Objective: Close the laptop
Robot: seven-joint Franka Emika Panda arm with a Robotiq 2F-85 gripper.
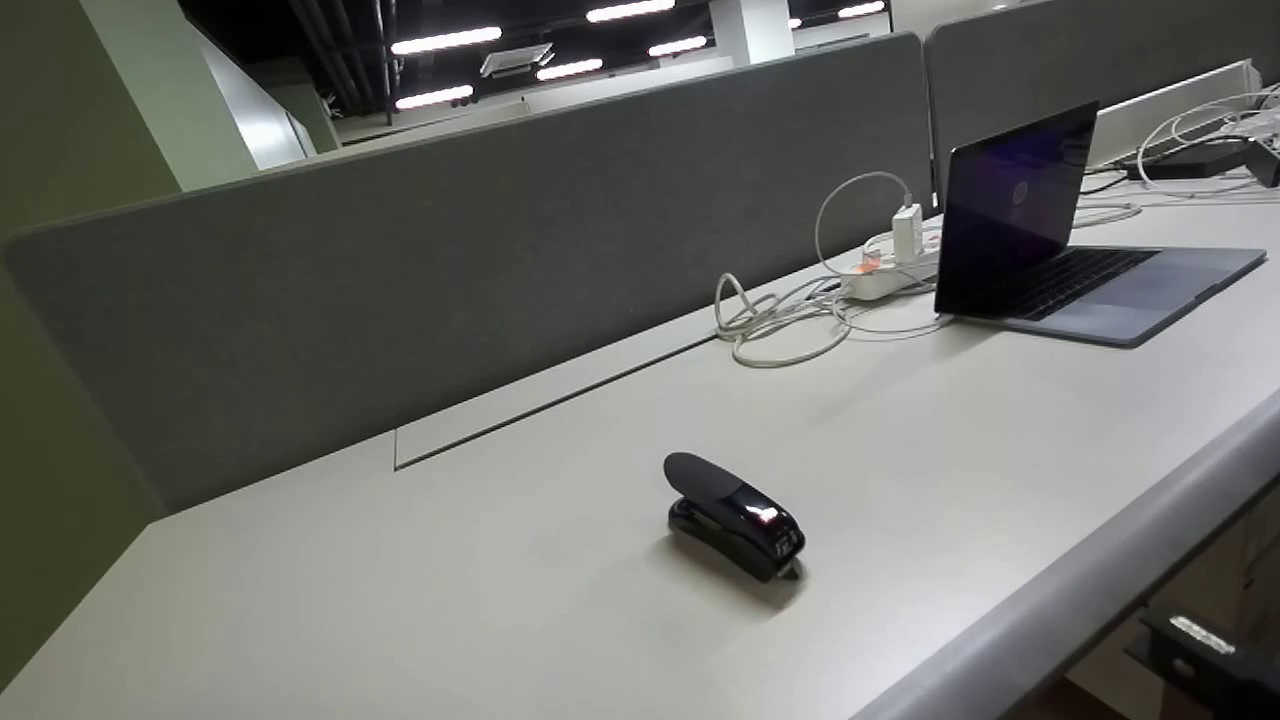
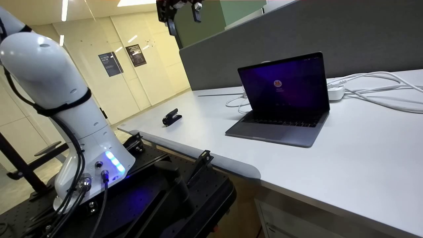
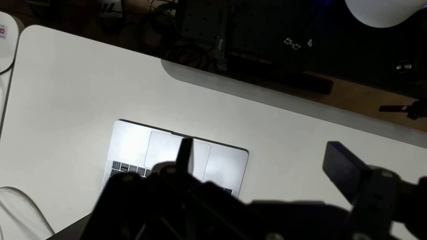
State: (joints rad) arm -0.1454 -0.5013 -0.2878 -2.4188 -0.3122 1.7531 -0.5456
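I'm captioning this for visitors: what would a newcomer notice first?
Probably the open, thin grey laptop with its purple-blue screen, on the white desk. Next comes the white robot arm beside that desk, its black gripper open, high up. A small black stapler shares the desk.

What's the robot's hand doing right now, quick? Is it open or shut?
Hand: open, its fingers wide apart, holding nothing.
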